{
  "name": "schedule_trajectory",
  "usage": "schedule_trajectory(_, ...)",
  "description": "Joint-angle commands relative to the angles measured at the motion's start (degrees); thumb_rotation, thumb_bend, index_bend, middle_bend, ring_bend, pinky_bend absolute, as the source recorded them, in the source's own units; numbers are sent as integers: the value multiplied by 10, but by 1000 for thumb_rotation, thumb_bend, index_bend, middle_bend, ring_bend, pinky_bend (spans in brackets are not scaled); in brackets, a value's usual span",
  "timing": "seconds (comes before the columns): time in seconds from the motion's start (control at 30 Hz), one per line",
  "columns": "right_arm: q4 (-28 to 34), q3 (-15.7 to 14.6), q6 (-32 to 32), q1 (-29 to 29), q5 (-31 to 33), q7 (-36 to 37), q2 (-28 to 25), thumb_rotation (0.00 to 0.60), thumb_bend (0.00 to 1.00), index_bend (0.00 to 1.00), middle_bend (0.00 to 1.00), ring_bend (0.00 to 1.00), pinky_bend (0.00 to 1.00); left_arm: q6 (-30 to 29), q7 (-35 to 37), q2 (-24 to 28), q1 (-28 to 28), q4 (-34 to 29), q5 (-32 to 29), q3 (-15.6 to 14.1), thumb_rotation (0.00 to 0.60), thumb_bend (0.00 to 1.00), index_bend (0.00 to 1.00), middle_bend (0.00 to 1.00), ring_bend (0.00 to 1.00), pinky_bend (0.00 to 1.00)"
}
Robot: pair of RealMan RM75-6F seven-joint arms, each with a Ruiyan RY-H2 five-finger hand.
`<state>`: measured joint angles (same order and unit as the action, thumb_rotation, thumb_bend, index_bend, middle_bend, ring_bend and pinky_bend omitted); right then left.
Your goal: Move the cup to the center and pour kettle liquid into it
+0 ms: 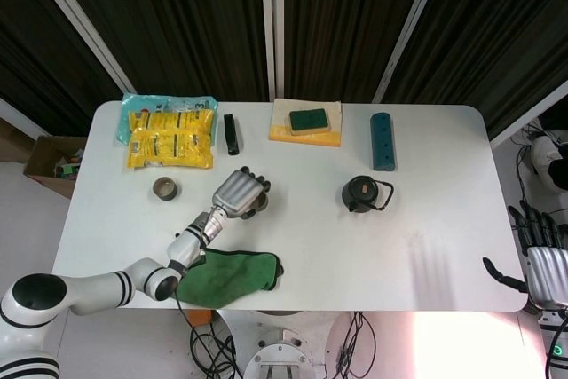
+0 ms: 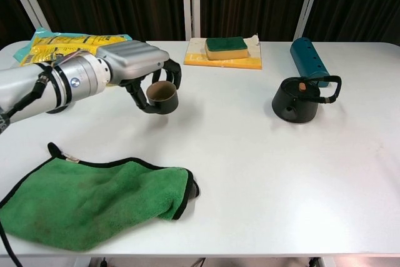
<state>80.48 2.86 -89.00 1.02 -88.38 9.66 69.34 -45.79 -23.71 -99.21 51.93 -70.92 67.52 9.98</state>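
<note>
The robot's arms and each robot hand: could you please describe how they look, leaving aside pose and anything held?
The left arm is white and light grey with black rings at the joints. The left robot hand has a silver metallic back and black fingers, with a black cable trailing near the arm. The right robot hand looks the same: a silver back with dark fingers.

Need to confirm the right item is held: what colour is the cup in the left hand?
Dark brown cup, tan inside, held by the left hand; clearest in the chest view.

Cup [image 2: 162,95] in left hand [image 2: 134,60], seemingly above table [image 2: 250,154]; kettle [image 2: 297,101] right, cloth [image 2: 87,198] nearer.
</note>
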Motion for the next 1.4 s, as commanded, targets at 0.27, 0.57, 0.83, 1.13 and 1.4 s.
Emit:
schedule_trajectory(0.27, -6, 0, 3, 0, 3, 7, 1, 506, 217, 0, 0, 0, 0, 19, -66, -62, 62, 11, -34, 25, 600, 253, 445, 444, 452, 290)
schedule_trajectory(0.57, -13, -1, 5, 1, 3, 18, 5, 506, 218, 0, 0, 0, 0, 41, -67, -111, 98, 70, -65, 41, 600, 253, 449, 448, 456, 290)
schedule_trajectory(0.83, -19, 2, 5, 0, 8, 30, 6, 504, 218, 0, 0, 0, 0, 34, -35, -149, 111, 125, -55, 45, 600, 253, 465, 469, 474, 281)
schedule_trajectory(1.13, -14, 3, 3, 0, 6, 28, 1, 504, 218, 0, 0, 0, 0, 51, -13, -182, 124, 189, -50, 43, 600, 253, 466, 469, 474, 281)
schedule_trajectory(1.4, -12, 2, 4, 0, 5, 25, 1, 506, 221, 0, 0, 0, 0, 40, -15, -188, 122, 211, -28, 30, 600, 252, 422, 457, 462, 275)
